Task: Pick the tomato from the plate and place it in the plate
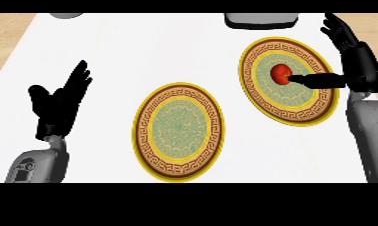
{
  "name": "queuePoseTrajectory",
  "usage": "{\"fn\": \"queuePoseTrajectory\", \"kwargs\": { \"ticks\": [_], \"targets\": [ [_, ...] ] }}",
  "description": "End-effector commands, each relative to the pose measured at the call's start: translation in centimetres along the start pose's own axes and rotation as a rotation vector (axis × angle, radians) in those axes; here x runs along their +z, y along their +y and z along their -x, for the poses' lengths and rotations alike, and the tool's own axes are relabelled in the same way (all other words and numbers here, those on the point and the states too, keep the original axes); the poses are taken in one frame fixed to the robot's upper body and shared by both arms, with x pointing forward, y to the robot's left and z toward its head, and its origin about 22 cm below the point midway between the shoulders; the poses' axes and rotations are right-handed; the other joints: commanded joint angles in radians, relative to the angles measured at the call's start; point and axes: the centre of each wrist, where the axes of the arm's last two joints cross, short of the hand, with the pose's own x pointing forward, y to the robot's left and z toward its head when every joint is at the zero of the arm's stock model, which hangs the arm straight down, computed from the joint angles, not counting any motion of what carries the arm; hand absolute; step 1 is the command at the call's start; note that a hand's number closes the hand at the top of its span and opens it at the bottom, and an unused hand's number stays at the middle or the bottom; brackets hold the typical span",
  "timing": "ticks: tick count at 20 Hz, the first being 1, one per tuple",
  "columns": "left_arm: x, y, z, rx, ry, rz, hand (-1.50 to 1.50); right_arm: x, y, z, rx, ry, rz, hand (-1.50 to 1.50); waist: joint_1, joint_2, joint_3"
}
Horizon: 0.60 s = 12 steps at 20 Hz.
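Head view. At the far edge of the white counter (111,60), two grey objects are cut off by the frame: a small one (66,15) at upper left and a wider one (262,19) at upper right; neither can be identified. Tan strips (15,30) flank the counter at far left and upper right.

The right hand (353,57) enters along the right edge, its forearm partly cut off by the frame. Its fingers (338,30) rise straight and spread beyond the far rim of the right plate (255,77), while its thumb (317,80) extends leftward over the plate, the tip meeting the tomato's right side. Whether thumb and tomato truly touch, or merely overlap in the steep view, cannot be told. The thumb covers a band of the plate's pattern.

The tomato (280,72) is small, red and nearly round, with a dark spot on top; it lies near the centre of the right plate, slightly toward the far side. Being round, it shows no clear long axis and no evident heading.

The left plate (151,120), of the same gold-rimmed, brown-banded, pale green design, sits nearer and to the left, apart from the other.

The left hand (59,102) rests at lower left, fingers straight and pointing up and away, holding nothing.
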Motion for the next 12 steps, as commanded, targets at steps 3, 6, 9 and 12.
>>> {"fn": "queuePoseTrajectory", "kwargs": {
  "ticks": [3,6,9,12],
  "targets": [
    [0.4,-0.2,0.6,-0.003,-0.005,0.015,0.00,1.1,-3.6,0.6,-0.206,0.109,-0.104,-1.50,0.009,0.005,0.001],
    [-0.1,0.2,0.9,-0.007,-0.011,0.031,0.00,2.3,-2.9,1.3,-0.216,0.102,-0.090,-1.50,0.014,0.006,0.001],
    [1.1,0.1,-0.2,0.003,-0.005,0.023,0.00,2.0,-6.4,1.5,-0.208,0.038,-0.077,-1.50,0.019,0.006,0.001],
    [1.4,0.1,0.0,0.008,0.003,0.013,0.00,3.6,-7.7,4.6,-0.202,0.037,-0.055,-1.50,0.022,0.007,0.001]
  ]
}}
